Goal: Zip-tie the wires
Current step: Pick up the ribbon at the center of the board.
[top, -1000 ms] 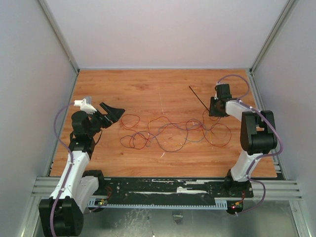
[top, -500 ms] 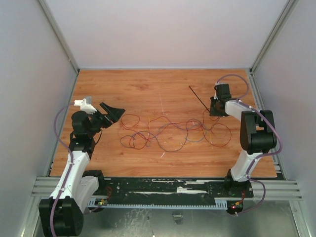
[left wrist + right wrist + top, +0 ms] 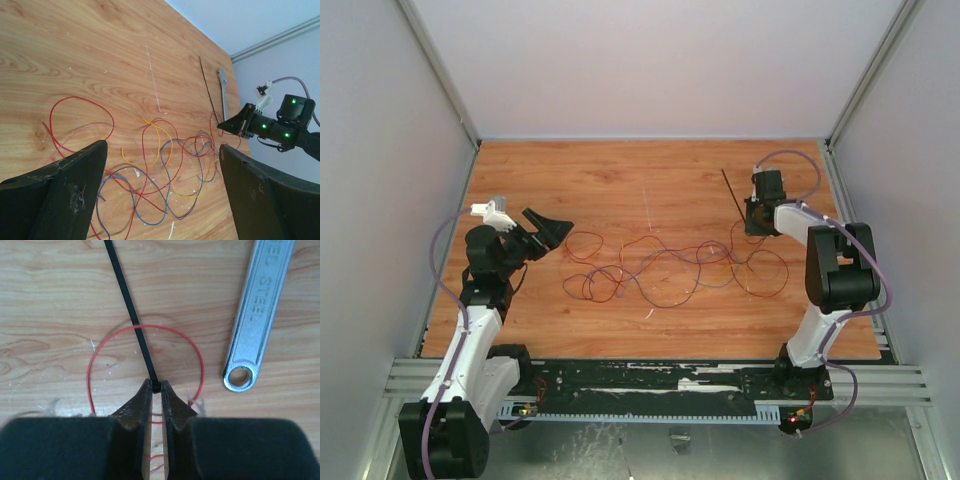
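Observation:
The wires (image 3: 660,265) lie in a loose red, purple and yellow tangle across the middle of the wooden table; the left wrist view shows them too (image 3: 165,165). The zip tie (image 3: 130,310), a thin black strip, lies flat and points away from my right gripper (image 3: 156,386), which is shut on its near end. A red wire loop (image 3: 145,328) passes over the strip. From above, the zip tie (image 3: 730,190) runs up-left from the right gripper (image 3: 752,222). My left gripper (image 3: 552,228) hovers wide open left of the tangle, holding nothing (image 3: 162,147).
A silver adjustable wrench (image 3: 255,315) lies just right of the zip tie, also seen as the wrench (image 3: 223,92) in the left wrist view. White walls and metal rails enclose the table (image 3: 620,180) on three sides.
The right gripper's jaws have closed on the zip tie's near end, and the strip's far end has swung slightly to the right. The left arm has not moved.

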You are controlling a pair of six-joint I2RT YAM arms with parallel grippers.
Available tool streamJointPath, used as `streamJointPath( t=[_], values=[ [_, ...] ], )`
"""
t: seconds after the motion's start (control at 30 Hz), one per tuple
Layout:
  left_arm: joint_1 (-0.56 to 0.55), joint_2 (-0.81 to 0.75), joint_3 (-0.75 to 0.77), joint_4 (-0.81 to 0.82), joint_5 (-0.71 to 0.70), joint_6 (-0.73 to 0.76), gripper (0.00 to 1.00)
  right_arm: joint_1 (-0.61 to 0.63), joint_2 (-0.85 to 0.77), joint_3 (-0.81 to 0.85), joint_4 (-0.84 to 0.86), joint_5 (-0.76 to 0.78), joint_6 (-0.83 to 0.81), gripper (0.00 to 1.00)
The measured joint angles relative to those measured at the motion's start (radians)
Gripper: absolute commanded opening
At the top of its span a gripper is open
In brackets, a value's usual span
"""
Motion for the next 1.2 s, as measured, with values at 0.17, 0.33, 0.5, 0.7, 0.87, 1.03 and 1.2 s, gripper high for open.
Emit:
streamJointPath(
  t=[0.17,0.33,0.5,0.7,0.87,1.03,1.2],
  values=[
    [0.0,0.0,0.0,0.002,0.002,0.0,0.98,0.003,-0.054,-0.033,-0.048,-0.001,-0.006,0.0],
    [0.0,0.0,0.0,0.005,0.005,0.0,0.98,0.005,-0.168,-0.037,-0.119,-0.034,-0.007,0.0],
    [0.0,0.0,0.0,0.005,0.018,-0.002,0.98,0.006,-0.248,0.036,-0.24,-0.062,-0.012,0.0],
    [0.0,0.001,0.001,0.006,0.035,-0.005,0.98,0.006,-0.251,0.16,-0.441,-0.065,-0.031,0.0],
    [0.0,0.024,0.016,0.01,0.053,-0.005,0.98,0.006,-0.251,0.228,-0.612,-0.051,-0.041,0.0],
    [0.0,0.043,0.023,0.021,0.073,-0.008,0.98,0.008,-0.264,0.293,-0.745,-0.008,-0.041,0.0],
    [0.0,0.052,0.031,0.024,0.092,-0.011,0.98,0.008,-0.31,0.415,-0.842,0.02,-0.037,0.0]
  ],
)
